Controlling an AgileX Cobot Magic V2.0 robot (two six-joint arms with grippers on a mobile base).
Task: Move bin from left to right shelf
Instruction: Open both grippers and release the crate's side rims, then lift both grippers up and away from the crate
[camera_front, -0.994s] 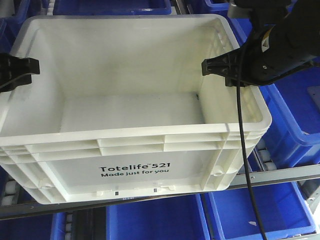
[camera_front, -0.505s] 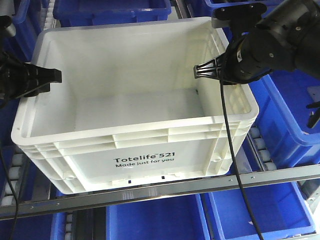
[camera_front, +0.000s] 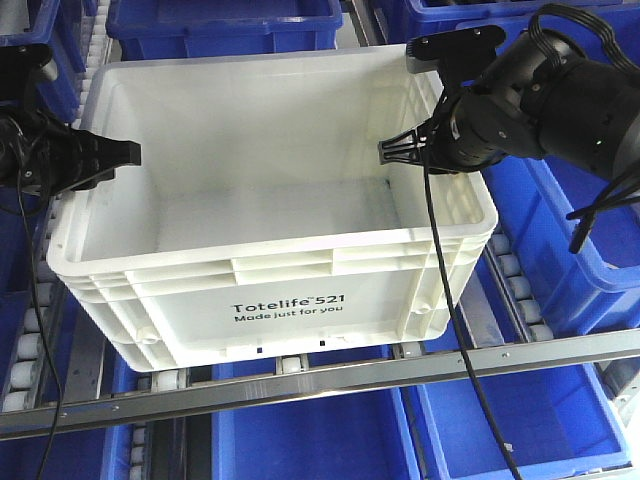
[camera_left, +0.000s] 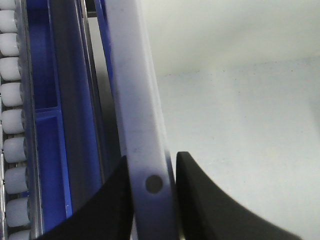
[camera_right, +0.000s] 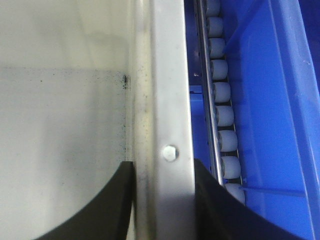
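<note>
The bin (camera_front: 290, 285), a large white tote with "Totelife 521" printed on its side, is empty and fills the middle of the front view, its base low over the shelf rollers. My left gripper (camera_front: 100, 160) is shut on the bin's left rim, one black finger inside the wall. The left wrist view shows the same grip, with the gripper (camera_left: 152, 170) pinching the rim (camera_left: 137, 100). My right gripper (camera_front: 428, 150) is shut on the right rim. In the right wrist view the gripper (camera_right: 162, 170) clamps the rim (camera_right: 162, 75) from both sides.
Blue bins surround the tote: one at the right (camera_front: 590, 250), one behind (camera_front: 220, 25), more on the level below (camera_front: 310, 430). A metal rail (camera_front: 350, 380) runs along the shelf front. Roller tracks (camera_right: 222, 95) (camera_left: 10, 100) flank the tote closely.
The bin has shifted right and away from the camera, looking smaller, with both grippers travelling along on its rims. The right arm now shows more fully.
</note>
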